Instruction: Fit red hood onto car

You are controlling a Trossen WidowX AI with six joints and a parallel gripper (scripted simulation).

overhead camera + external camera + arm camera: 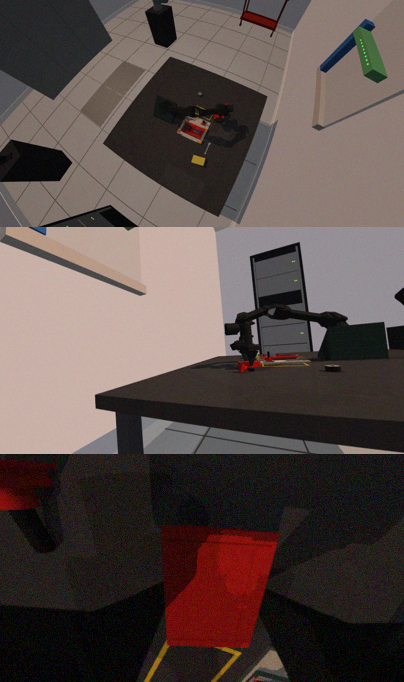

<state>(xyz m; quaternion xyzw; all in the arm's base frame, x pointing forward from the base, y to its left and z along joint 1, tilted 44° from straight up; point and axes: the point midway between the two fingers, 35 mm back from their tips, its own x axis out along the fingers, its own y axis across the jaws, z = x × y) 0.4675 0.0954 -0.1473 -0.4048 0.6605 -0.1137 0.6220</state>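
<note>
The red hood (217, 116) (245, 365) (220, 619) lies on the dark table, to the right of the car and beside a yellow outlined rectangle (201, 108) (285, 364) (159, 661). My gripper (220, 115) (250, 362) (211, 588) is down over the hood with one finger at each side. In the wrist view both fingers touch its side walls. The hood still rests on the table. The red chassis (193, 129) (279, 357) sits in the white jig (197, 139) with orange corners. Its pegs are too small to make out.
The arm's dark green base (164, 110) (356, 341) stands left of the jig. A small black ring (200, 93) (332, 368) lies at the back. A grey wrench (207, 147) and a yellow block (198, 159) lie in front of the jig. The table edge is right of the hood.
</note>
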